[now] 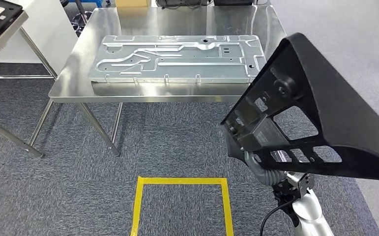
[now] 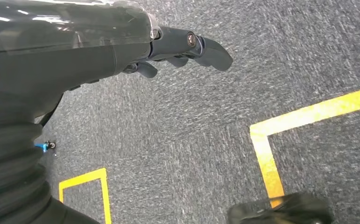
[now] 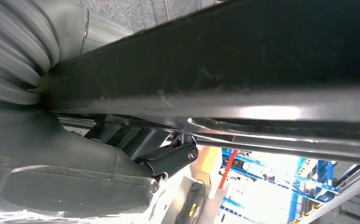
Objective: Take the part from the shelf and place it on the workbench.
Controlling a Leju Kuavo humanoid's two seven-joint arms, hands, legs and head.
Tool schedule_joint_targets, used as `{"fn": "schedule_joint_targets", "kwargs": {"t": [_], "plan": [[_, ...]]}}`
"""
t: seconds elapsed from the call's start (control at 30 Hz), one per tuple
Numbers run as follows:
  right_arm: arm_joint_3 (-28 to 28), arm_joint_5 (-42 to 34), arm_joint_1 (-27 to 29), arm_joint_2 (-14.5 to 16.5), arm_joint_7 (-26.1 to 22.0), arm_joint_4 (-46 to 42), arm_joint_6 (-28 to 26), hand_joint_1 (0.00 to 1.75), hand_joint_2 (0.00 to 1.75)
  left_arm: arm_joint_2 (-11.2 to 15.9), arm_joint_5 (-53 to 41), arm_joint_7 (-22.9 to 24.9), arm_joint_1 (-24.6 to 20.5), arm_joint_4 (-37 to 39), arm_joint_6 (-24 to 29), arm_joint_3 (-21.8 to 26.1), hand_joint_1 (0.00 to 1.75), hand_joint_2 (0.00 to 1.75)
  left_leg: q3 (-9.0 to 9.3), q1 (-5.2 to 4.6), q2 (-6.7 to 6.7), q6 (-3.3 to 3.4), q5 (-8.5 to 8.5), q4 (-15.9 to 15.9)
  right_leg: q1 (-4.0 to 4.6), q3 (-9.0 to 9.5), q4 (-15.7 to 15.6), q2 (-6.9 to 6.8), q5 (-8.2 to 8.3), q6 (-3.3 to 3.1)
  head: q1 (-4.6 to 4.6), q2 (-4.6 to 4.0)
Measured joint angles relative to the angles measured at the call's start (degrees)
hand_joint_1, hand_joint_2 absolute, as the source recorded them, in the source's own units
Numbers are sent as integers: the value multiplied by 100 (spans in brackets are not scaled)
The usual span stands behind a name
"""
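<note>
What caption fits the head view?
Right hand carries the black part toward the steel workbench bearing a metal panel.

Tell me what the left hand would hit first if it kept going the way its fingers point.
Probably the grey carpet floor: the left hand hangs holding nothing, its fingers aimed across the carpet. Nothing else shows in that line, though depth is unclear.
</note>
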Motion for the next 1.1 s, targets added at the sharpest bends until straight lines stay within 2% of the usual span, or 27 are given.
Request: {"fn": "schedule_joint_targets", "kwargs": {"t": [0.03, 0.07, 0.1, 0.17, 0.27, 0.3, 0.33, 0.4, 0.43, 0.47, 0.5, 0.53, 0.57, 0.6, 0.63, 0.7, 0.77, 0.8, 0.83, 0.9, 0.93, 0.97, 1.0, 1.07, 1.1], "plan": [[0, 16, 21, 12, 0, -18, -4, 175, 175, 8, -1, -1, 11, 0, -4, 2, 0, 175, 126, -2, 1, 17, 300, -418, -1, 60, -3, 2, -46, 13, 1, 0], [0, 32, 34, 24, -1, -35, -7, 175, 175, 16, -1, -1, 17, 0, -9, 4, 0, 175, 238, -16, 2, 36, 477, -778, 2, 109, -1, 4, -85, 32, 1, 0], [0, 46, 42, 35, -2, -52, -10, 175, 175, 20, -2, -2, 16, 0, -15, 5, 0, 175, 324, -32, 3, 68, 562, -1027, 6, 134, 0, 6, -118, 58, 1, 0], [1, 67, 73, 59, 4, -83, -16, 175, 175, 28, 3, 0, 17, 0, -30, 9, 0, 175, 372, -65, 1, 135, 539, -1148, 11, 157, -6, 7, -169, 125, 2, 0], [4, 84, 128, 90, 10, -166, -20, 175, 175, 31, 41, 1, 27, 0, -39, 16, 0, 175, 472, -30, -4, 232, 591, -1243, 13, 173, 84, -2, -282, 231, 1, 0], [6, 86, 129, 92, 8, -190, -19, 175, 175, 30, 51, -4, 23, 0, -38, 18, 0, 175, 514, -14, -3, 261, 588, -1280, 9, 81, 286, -4, -380, 262, 1, 0], [8, 87, 131, 93, 7, -200, -19, 175, 175, 29, 51, -14, 19, 0, -35, 19, 0, 175, 549, -10, -2, 286, 571, -1300, -5, -98, 616, -3, -516, 289, 1, 0], [9, 87, 145, 94, 7, -202, -20, 175, 175, 29, 44, -34, 10, 0, -26, 20, 0, 175, 607, -10, -4, 316, 512, -1306, -19, -589, 1389, -4, -752, 339, 0, 0], [10, 87, 155, 93, 8, -202, -20, 175, 175, 30, 38, -43, 13, 0, -22, 20, 0, 175, 646, -10, -7, 319, 476, -1305, -26, -772, 1611, -5, -740, 358, 0, 0], [10, 87, 161, 93, 8, -202, -21, 175, 175, 30, 36, -47, 16, 0, -19, 20, 0, 175, 697, -10, -10, 313, 437, -1305, -34, -854, 1617, -5, -602, 371, 0, 0], [11, 87, 162, 92, 7, -204, -21, 175, 175, 30, 32, -51, 18, 0, -16, 20, 0, 175, 761, -9, -13, 303, 393, -1304, -41, -818, 1388, -7, -349, 375, 0, 0], [11, 87, 163, 92, 7, -208, -22, 175, 175, 30, 29, -54, 19, 0, -16, 20, 0, 175, 821, -9, -16, 288, 343, -1304, -48, -701, 1001, -9, -49, 369, 0, 0], [11, 85, 164, 92, 5, -213, -22, 175, 175, 29, 27, -56, 19, 0, -16, 20, 0, 175, 870, -15, -17, 263, 293, -1304, -44, -568, 634, -11, 168, 347, 1, 0], [11, 83, 166, 92, 2, -220, -24, 175, 175, 28, 25, -57, 12, 0, -16, 20, 0, 175, 902, -24, -19, 233, 244, -1298, -35, -455, 328, -10, 292, 310, 1, 0], [11, 79, 174, 92, 0, -226, -25, 175, 175, 28, 25, -57, 8, 0, -16, 20, 0, 175, 916, -31, -19, 203, 209, -1300, -22, -391, 159, -9, 319, 270, 1, 0], [11, 70, 194, 92, -9, -236, -31, 175, 175, 28, 25, -53, -3, 0, -16, 20, 0, 175, 943, -39, -16, 142, 162, -1319, -10, -353, 79, 6, 246, 186, 0, 0], [11, 61, 214, 92, -25, -247, -33, 175, 175, 33, 26, -42, -5, -1, -16, 20, 0, 175, 947, -35, -7, 74, 88, -1239, -37, -302, 41, 14, 218, 115, 0, 0], [11, 57, 218, 92, -41, -253, -33, 175, 175, 36, 31, -35, -9, -2, -15, 20, 0, 175, 874, -32, -3, 43, -4, -1056, -51, -265, 21, 10, 202, 80, 0, 0], [11, 54, 221, 92, -56, -257, -33, 175, 175, 37, 36, -27, -11, -2, -15, 20, 0, 175, 722, -22, -1, 15, -140, -746, -59, -228, 8, 2, 180, 51, 0, 0], [11, 49, 222, 92, -76, -256, -30, 175, 175, 38, 48, -14, -6, -2, -14, 22, 0, 175, 263, -4, -1, -16, -427, 49, -56, -162, 6, -8, 120, 22, 0, 0], [11, 49, 224, 93, -77, -253, -28, 175, 175, 39, 52, -7, 0, -2, -12, 25, 0, 175, 62, 4, -1, -25, -477, 344, -56, -124, 6, -8, 88, 20, 0, 0], [11, 48, 223, 93, -77, -251, -26, 175, 175, 41, 59, -3, 7, -2, -7, 28, 0, 175, -47, 8, -1, -26, -404, 433, -57, -76, 7, -5, 53, 24, 0, 0], [11, 48, 221, 94, -77, -250, -24, 175, 175, 43, 67, 0, 12, -2, 1, 33, 0, 175, -48, 11, 0, -20, -218, 297, -58, -19, 7, -1, 15, 32, 0, 0], [11, 47, 212, 94, -77, -250, -16, 175, 175, 45, 75, 2, 16, -2, 16, 44, 0, 175, 193, 8, 0, 21, 314, -464, -61, 105, 4, 5, -67, 61, 0, 0], [12, 46, 203, 94, -77, -250, -12, 175, 175, 46, 77, 2, 14, -2, 21, 50, 0, 175, 328, -4, 0, 48, 492, -824, -48, 148, 7, 8, -109, 90, 0, 0]]}}
